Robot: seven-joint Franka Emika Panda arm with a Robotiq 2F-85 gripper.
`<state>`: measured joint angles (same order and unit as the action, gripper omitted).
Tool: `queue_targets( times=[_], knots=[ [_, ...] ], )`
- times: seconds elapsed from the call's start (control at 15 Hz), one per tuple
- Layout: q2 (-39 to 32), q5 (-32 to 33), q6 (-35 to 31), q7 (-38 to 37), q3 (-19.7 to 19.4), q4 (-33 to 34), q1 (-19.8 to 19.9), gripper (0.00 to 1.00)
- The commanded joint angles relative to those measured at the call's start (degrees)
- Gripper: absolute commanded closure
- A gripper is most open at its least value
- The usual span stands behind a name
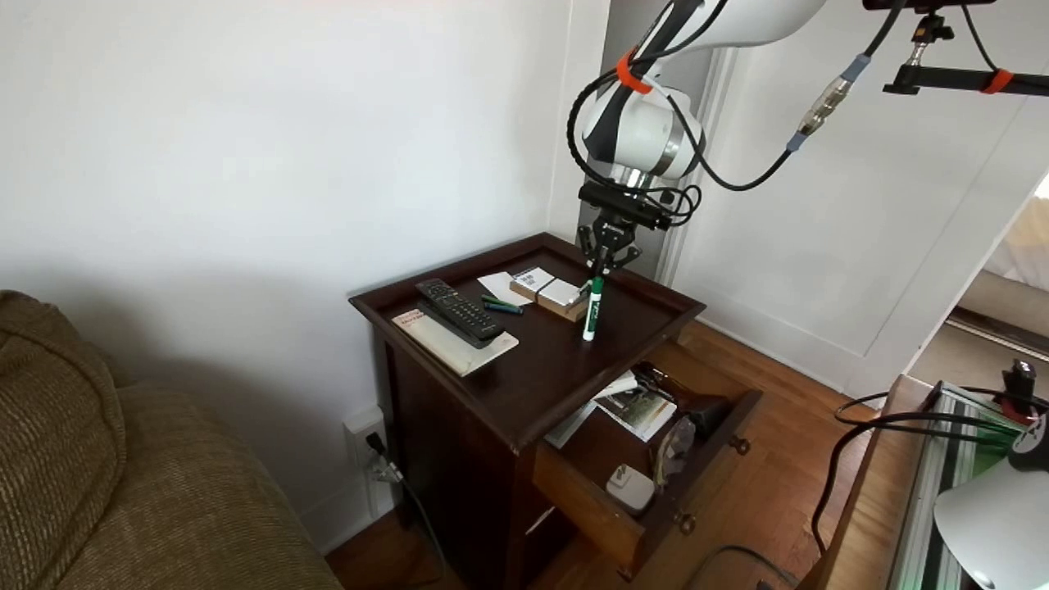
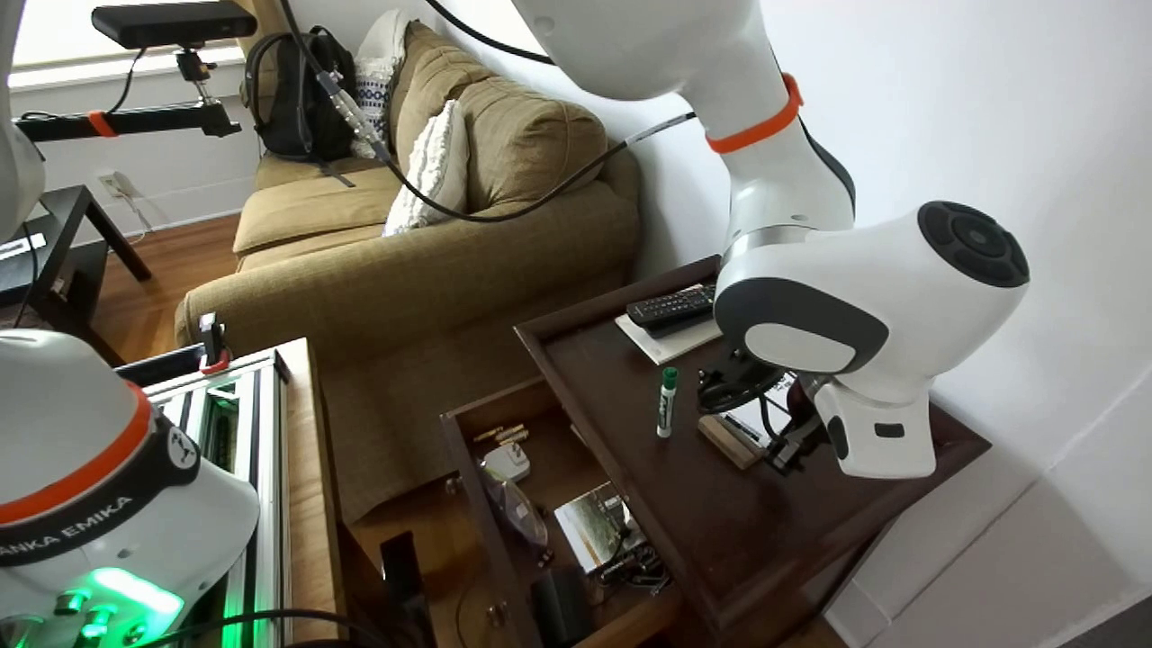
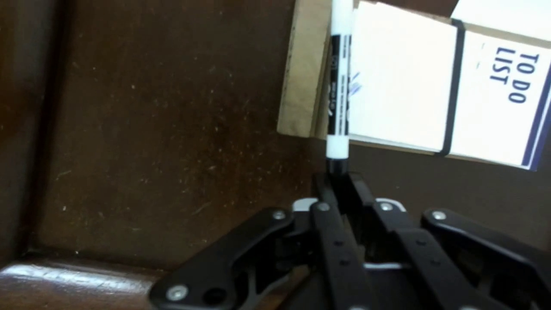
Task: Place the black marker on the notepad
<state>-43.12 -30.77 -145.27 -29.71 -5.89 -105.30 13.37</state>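
Counter (image 1: 541, 377): dark brown wood with a raised rim, standing beside the white wall (image 1: 287, 123).
Room: a brown sofa (image 2: 405, 288) stands near the counter, and the wood floor (image 1: 787, 459) shows below.
Remote (image 1: 457, 310): black, lying on a pale booklet (image 1: 483, 358), with slim pens (image 1: 504, 309) in dark green and blue just beside it.
Notepad (image 3: 400, 77): printed "TO DO LIST", crossed by a dark band (image 3: 454, 86), set on a brown block (image 3: 303, 73) on the counter; a loose white sheet (image 1: 496, 283) lies just beside it.
Green-capped marker (image 2: 666, 400): upright on the counter in both exterior views, cap at the top, near the notepad.
Drawer (image 1: 586, 501): juts out under the counter and holds a white plug adapter (image 1: 631, 489), a clear plastic piece (image 1: 676, 447), a printed card (image 1: 643, 414) and a black case (image 2: 562, 603).
Black marker (image 3: 338, 86): over the end of the notepad; whether its barrel touches the sheets cannot be told.
Long axis: crosswise to the notepad's length, along its short edge; the black end points to the end effector (image 3: 340, 181), and the white part reaches away, cut off by the top of the wrist view.
End effector: fingers clamped on the black marker's dark end.
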Motion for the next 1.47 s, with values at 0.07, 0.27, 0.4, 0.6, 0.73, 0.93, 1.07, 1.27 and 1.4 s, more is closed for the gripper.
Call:
queue_targets(
  times=[0.07, 0.27, 0.4, 0.6, 0.73, 0.93, 1.07, 1.27, 1.4],
  knots=[
    [-1.02, -2.40, -1.38, -3.74, -0.28, -0.01, -0.96, 0.97],
    [-1.46, -1.27, -2.41, -6.37, -1.32, -0.37, -2.42, 0.97],
    [-1.87, -0.95, -3.74, -7.79, -1.71, -0.52, -3.09, 0.97],
    [-2.07, -1.02, -4.01, -9.78, -1.81, -0.54, -3.45, 0.97],
    [-1.98, -0.96, -3.58, -10.69, -1.77, -0.64, -3.50, 0.97],
    [-1.78, -0.48, -3.17, -11.56, -1.88, -0.93, -3.71, 0.97],
    [-1.56, 0.41, -2.25, -11.96, -2.36, -1.22, -4.09, 0.97],
    [-1.54, 1.13, -2.32, -12.03, -2.67, -1.36, -4.41, 0.97],
    [-1.45, 1.83, -2.12, -11.68, -2.90, -1.42, -4.65, 0.97]
  ],
)
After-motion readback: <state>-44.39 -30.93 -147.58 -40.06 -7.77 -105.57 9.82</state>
